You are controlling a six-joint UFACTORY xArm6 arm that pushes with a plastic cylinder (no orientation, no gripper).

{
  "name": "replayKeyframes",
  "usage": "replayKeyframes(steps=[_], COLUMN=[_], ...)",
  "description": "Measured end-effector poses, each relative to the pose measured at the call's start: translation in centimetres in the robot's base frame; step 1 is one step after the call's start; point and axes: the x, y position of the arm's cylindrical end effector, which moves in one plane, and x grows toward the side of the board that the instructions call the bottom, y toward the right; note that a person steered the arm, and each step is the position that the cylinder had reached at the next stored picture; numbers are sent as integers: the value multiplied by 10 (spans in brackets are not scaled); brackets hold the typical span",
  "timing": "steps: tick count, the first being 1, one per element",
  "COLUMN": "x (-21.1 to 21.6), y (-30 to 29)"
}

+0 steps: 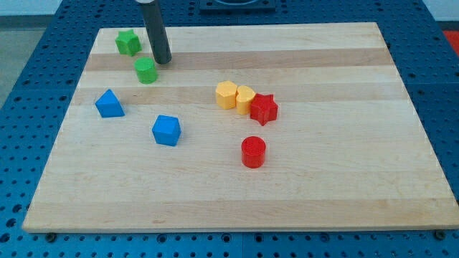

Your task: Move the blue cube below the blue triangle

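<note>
The blue cube (166,130) sits on the wooden board (323,193), left of centre. The blue triangle (109,104) lies to its upper left, near the board's left edge. My tip (162,60) rests on the board near the view's top left, just up and right of the green cylinder (146,70). The tip is well above the blue cube and up and right of the blue triangle, touching neither.
A green star (128,42) lies at the top left corner. A yellow hexagon (226,94), a yellow heart (245,98) and a red star (263,109) cluster near the centre. A red cylinder (253,152) stands below them.
</note>
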Motion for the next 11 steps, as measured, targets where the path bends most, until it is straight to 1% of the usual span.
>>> replayKeyframes(steps=[1, 2, 3, 4, 5, 6, 7, 9, 10, 11], x=[28, 56, 58, 57, 48, 20, 5, 5, 38, 74], y=[26, 20, -3, -29, -47, -53, -59, -72, -65, -5])
